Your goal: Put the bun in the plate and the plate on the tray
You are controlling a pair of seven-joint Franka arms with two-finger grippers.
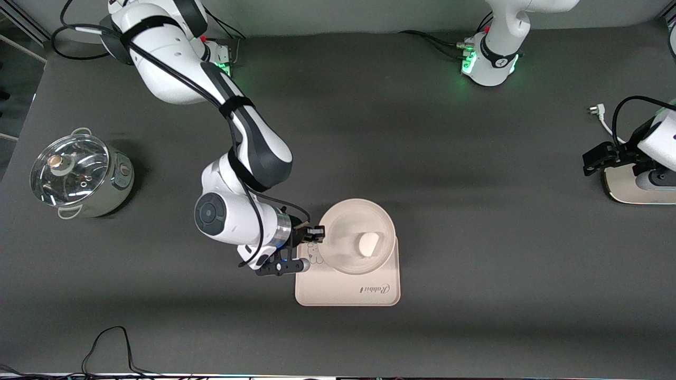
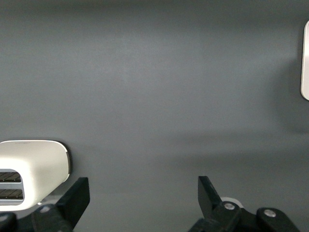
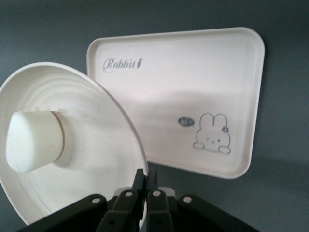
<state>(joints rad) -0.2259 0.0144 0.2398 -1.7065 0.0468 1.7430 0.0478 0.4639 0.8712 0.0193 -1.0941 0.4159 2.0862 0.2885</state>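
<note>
The round cream plate (image 1: pixel 348 232) is over the end of the rectangular tray (image 1: pixel 343 293) that lies farther from the front camera. The white bun (image 1: pixel 368 244) lies in the plate. My right gripper (image 1: pixel 318 232) is shut on the plate's rim on the side toward the right arm's end of the table. In the right wrist view the gripper (image 3: pixel 147 180) pinches the rim, and the plate (image 3: pixel 96 145) with the bun (image 3: pixel 34 141) is tilted above the tray (image 3: pixel 193 72). My left gripper (image 1: pixel 594 158) waits open and empty over the left arm's end of the table (image 2: pixel 143 193).
A cream pot with a glass lid (image 1: pixel 79 177) stands at the right arm's end of the table. A white toaster (image 1: pixel 639 190) sits under the left arm and also shows in the left wrist view (image 2: pixel 29 164). A white plug and cable (image 1: pixel 599 113) lie near it.
</note>
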